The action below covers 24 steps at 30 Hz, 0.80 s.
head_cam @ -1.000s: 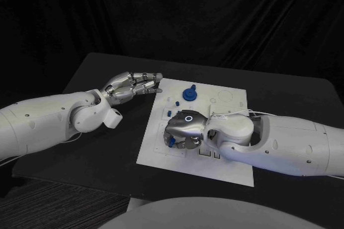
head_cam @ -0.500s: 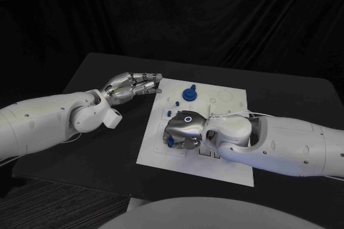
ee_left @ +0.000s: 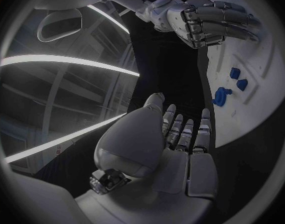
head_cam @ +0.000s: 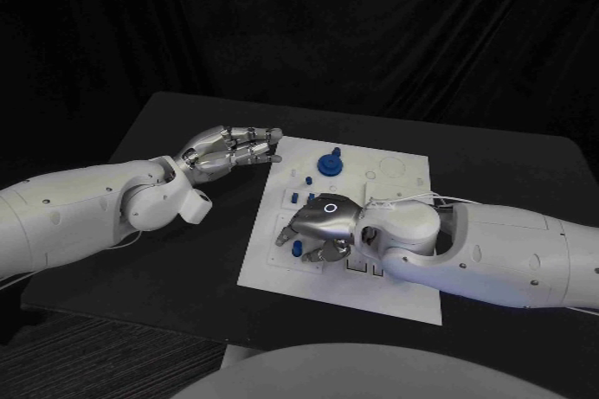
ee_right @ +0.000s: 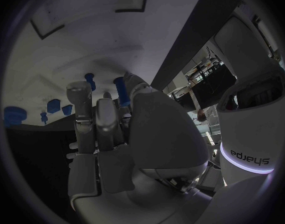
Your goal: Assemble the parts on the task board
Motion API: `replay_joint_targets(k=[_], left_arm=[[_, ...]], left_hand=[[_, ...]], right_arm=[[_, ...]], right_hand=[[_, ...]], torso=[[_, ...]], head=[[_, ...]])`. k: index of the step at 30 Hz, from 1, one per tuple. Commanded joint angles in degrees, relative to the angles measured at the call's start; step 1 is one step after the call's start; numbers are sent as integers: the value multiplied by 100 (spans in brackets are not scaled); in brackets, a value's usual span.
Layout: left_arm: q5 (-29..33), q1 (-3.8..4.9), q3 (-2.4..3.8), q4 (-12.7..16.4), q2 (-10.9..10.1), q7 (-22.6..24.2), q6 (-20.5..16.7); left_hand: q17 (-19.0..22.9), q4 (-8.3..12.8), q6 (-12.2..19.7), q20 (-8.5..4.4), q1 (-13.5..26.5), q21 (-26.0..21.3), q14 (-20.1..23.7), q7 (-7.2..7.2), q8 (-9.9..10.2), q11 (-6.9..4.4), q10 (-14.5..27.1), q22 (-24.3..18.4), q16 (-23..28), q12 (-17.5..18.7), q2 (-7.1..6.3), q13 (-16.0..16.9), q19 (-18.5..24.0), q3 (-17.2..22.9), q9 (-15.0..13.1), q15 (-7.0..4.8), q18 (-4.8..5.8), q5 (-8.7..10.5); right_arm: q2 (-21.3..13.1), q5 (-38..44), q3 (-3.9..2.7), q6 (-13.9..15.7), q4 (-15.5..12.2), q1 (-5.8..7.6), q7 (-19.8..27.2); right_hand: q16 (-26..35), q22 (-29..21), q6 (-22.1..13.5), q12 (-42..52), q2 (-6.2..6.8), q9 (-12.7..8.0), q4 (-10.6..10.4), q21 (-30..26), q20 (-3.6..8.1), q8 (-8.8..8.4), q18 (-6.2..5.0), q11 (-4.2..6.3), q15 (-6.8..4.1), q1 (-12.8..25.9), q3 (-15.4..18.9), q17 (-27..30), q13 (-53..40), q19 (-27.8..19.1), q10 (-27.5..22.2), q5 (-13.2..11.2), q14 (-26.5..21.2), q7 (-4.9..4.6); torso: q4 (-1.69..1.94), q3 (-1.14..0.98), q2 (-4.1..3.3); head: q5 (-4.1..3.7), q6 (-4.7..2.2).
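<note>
The white task board (head_cam: 375,282) lies in the middle of the table. A round blue knob (head_cam: 328,164) and small blue parts (head_cam: 310,196) stand on its far half, and they show again as the knob (ee_left: 220,95) and the parts (ee_left: 234,73). My right hand (head_cam: 318,230) hovers low over the board's left side with its fingers spread. A blue peg (ee_right: 120,90) stands upright close by the thumb tip, and the peg (head_cam: 297,250) shows under the fingers. My left hand (head_cam: 231,152) hangs off the board's far left corner, loosely bent and holding nothing.
Bare black table (head_cam: 187,260) lies left of the board under my left arm. Outlined empty recesses (head_cam: 389,167) mark the board's far right part. The table's front edge runs just below the board.
My right hand's fingers have spread out toward the board's left edge, with the blue peg still under them. My left hand has not moved.
</note>
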<state>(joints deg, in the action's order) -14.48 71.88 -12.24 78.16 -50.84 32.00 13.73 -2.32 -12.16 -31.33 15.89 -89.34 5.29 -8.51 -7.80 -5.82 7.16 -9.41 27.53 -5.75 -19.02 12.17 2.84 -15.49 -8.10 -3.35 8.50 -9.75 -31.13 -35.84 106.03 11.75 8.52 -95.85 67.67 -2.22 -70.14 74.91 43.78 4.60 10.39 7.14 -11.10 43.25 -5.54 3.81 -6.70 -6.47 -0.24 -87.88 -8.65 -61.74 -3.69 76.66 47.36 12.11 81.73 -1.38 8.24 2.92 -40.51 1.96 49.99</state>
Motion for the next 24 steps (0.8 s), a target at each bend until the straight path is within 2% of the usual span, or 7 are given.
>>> replay_joint_targets(k=[1,4,8,14,20,22,24], left_arm=[[30,-8,6,4,9,58,79],[31,-9,5,3,4,52,77],[31,-10,5,11,-11,53,74],[31,-12,5,19,-36,51,59],[31,-13,5,30,-68,44,17],[32,-13,5,32,-77,35,-6],[32,-13,5,33,-79,33,-19]], left_hand=[[6,8,-45,-17,-63,20,-10,3,-32,12,-30,-5,-33,-12,16,5,-2,32,-4,14,-69,-31],[6,8,-45,-17,-63,20,-10,3,-32,12,-30,-5,-33,-12,16,5,-2,32,-4,14,-69,-31],[6,8,-45,-17,-63,20,-10,3,-32,12,-30,-5,-33,-12,16,5,-2,32,-4,14,-69,-31],[6,18,-40,-17,-67,21,-8,3,-31,12,-28,-2,-33,-9,13,5,-7,42,-3,14,-69,-38],[6,21,-45,-17,-68,22,-11,3,-32,12,-31,-2,-36,-14,14,6,-8,46,-4,14,-69,-40],[4,22,-61,-17,-68,25,-17,3,-35,11,-36,11,-40,-24,13,7,-16,47,-6,14,-69,-41],[4,23,-66,-17,-68,26,-19,4,-36,11,-39,17,-42,-28,13,8,-20,48,-6,13,-69,-42]], right_arm=[[-46,40,11,50,-10,-22,-43],[-126,40,11,233,-46,-1,41],[-300,-7,10,557,-174,118,126],[-782,-961,10,1041,-535,614,222],[-1460,-2301,11,1241,-858,1264,236],[-1760,-2667,12,1248,-921,1486,157],[-1939,-2827,12,1217,-923,1590,61]], right_hand=[[36,469,-43,49,44,-20,-95,-36,-14,21,-101,-12,5,-69,96,17,-6,-22,-79,-75,-35,-7],[27,467,-194,124,169,-92,-476,-66,-23,11,-104,-4,1,-214,255,39,-9,-11,-231,-215,-40,39],[21,469,-574,115,304,-193,-583,-75,-23,-32,-103,0,4,-169,400,52,0,0,-413,-323,-40,95],[14,469,-433,90,398,-202,-594,-86,-18,16,-104,3,-3,-51,488,56,1,15,-569,-334,-30,73],[-123,492,229,465,54,-134,-561,-22,-38,230,-91,-34,27,35,284,-75,-61,87,-98,-311,46,-305],[260,362,805,1186,-287,-8,-418,-607,-76,502,-165,118,67,-68,92,442,-322,-117,1031,13,-197,-548],[831,189,1108,1631,-363,71,-262,-1366,-2,624,-299,308,-60,-274,-59,1139,-532,-419,1609,383,-547,-606]], torso=[[0,-1,1],[-1,-1,-1],[0,0,0],[-1,-4,0],[-7,-4,-1],[-4,-6,-7],[7,-6,-7]], head=[[-4,1],[5,1],[-37,1],[-58,1],[-80,1],[-128,1],[-168,1]])
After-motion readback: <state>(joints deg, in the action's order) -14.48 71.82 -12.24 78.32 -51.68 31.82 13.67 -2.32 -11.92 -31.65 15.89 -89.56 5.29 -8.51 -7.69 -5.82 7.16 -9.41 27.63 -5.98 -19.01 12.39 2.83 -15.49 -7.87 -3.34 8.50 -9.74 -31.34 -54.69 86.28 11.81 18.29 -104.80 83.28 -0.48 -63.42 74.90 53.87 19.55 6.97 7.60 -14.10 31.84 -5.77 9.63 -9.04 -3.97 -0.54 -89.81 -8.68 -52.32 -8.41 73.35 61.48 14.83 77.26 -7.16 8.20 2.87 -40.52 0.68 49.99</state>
